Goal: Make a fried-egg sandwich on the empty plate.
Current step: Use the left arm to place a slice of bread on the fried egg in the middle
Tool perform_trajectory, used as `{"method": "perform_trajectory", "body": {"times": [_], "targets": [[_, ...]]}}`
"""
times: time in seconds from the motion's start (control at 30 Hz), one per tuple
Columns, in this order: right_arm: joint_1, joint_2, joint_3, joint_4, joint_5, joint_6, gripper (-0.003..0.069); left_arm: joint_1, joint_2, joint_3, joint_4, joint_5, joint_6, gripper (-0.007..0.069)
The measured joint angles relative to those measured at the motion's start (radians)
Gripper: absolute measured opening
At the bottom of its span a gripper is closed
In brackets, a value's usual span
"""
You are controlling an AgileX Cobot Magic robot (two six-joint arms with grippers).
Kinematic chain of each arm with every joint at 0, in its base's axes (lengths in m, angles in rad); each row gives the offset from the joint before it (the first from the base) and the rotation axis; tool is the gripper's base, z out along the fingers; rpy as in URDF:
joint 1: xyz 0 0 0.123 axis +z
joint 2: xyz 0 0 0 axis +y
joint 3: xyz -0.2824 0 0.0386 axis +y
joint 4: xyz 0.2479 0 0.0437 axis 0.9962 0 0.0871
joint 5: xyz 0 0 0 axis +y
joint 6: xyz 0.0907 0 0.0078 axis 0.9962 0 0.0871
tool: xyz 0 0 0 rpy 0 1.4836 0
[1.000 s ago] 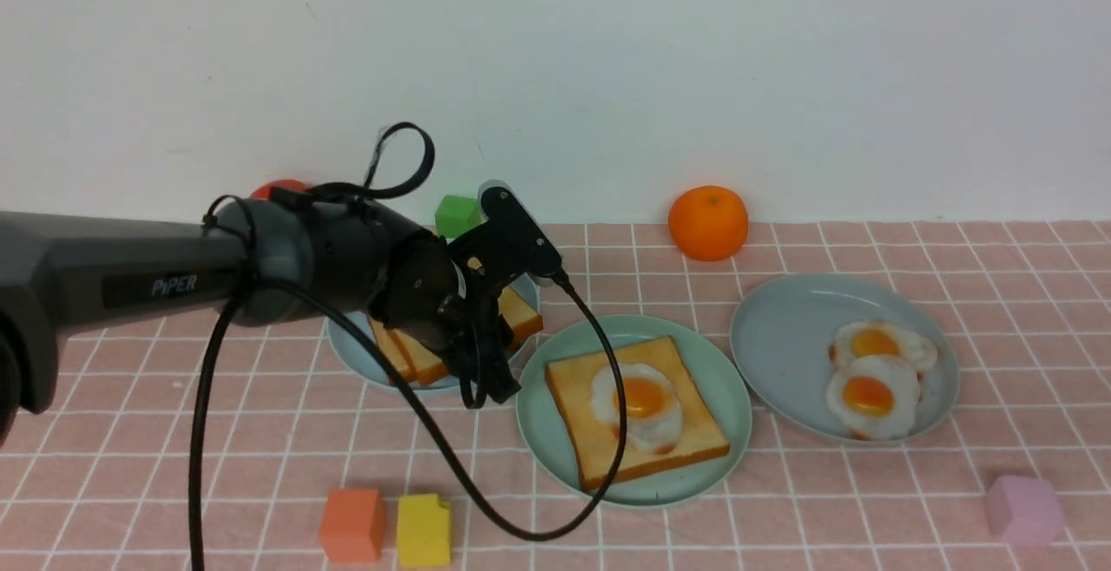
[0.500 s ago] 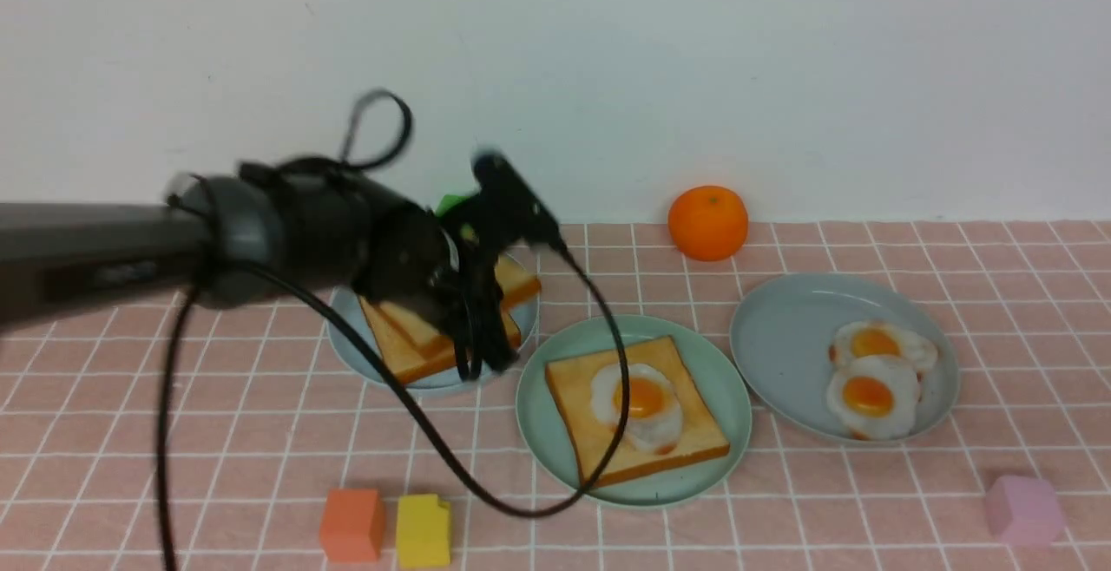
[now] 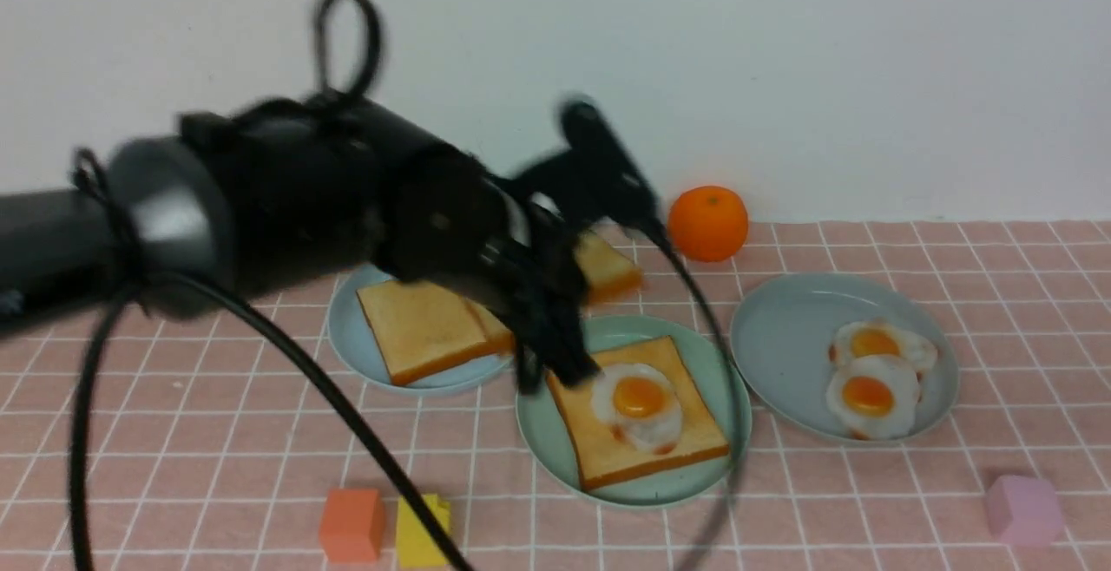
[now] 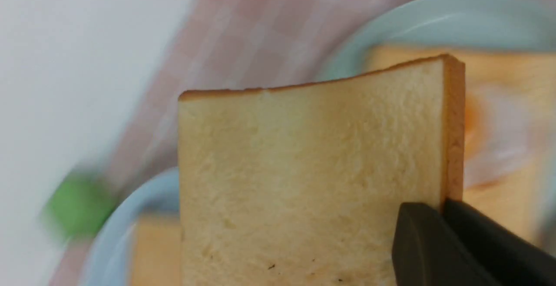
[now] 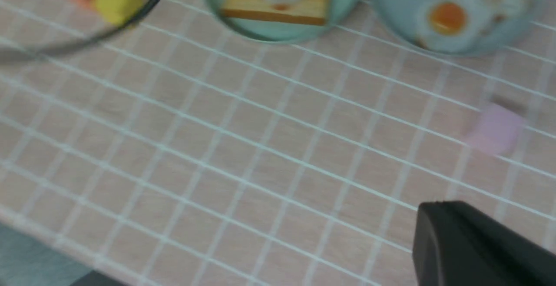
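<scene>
My left gripper (image 3: 568, 285) is shut on a toast slice (image 3: 612, 269) and holds it in the air at the back left edge of the mint-green plate (image 3: 716, 363). The wrist view shows both fingers (image 4: 417, 234) clamped on the slice (image 4: 304, 168) at its crust edge. On the mint plate lies another toast slice (image 3: 599, 445) with a fried egg (image 3: 638, 399) on top. My right gripper (image 5: 434, 216) is shut and empty above the bare cloth, out of the front view.
A blue-grey plate (image 3: 347, 332) at the left holds a toast slice (image 3: 417, 328). A blue-grey plate (image 3: 781, 337) at the right holds two fried eggs (image 3: 868, 393). An orange (image 3: 707, 222) sits by the wall. Orange (image 3: 350, 523), yellow (image 3: 417, 532) and pink (image 3: 1024, 510) cubes lie near the front.
My left arm has lifted one toast slice off the left plate and carried it up and to the right, toward the mint plate. One slice now lies flat on the left plate.
</scene>
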Motion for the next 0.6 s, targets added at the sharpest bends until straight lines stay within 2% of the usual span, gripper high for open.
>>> {"method": "perform_trajectory", "body": {"times": [0.2, 0.6], "targets": [[0.0, -0.012, 0.0, -0.022, 0.0, 0.008, 0.0011, -0.102, 0.056, 0.0, -0.037, 0.013, 0.058, 0.0041], [0.0, -0.087, 0.0, -0.023, 0.0, 0.031, 0.0013, -0.106, 0.146, 0.0, -0.073, -0.001, 0.07, 0.0041]]}}
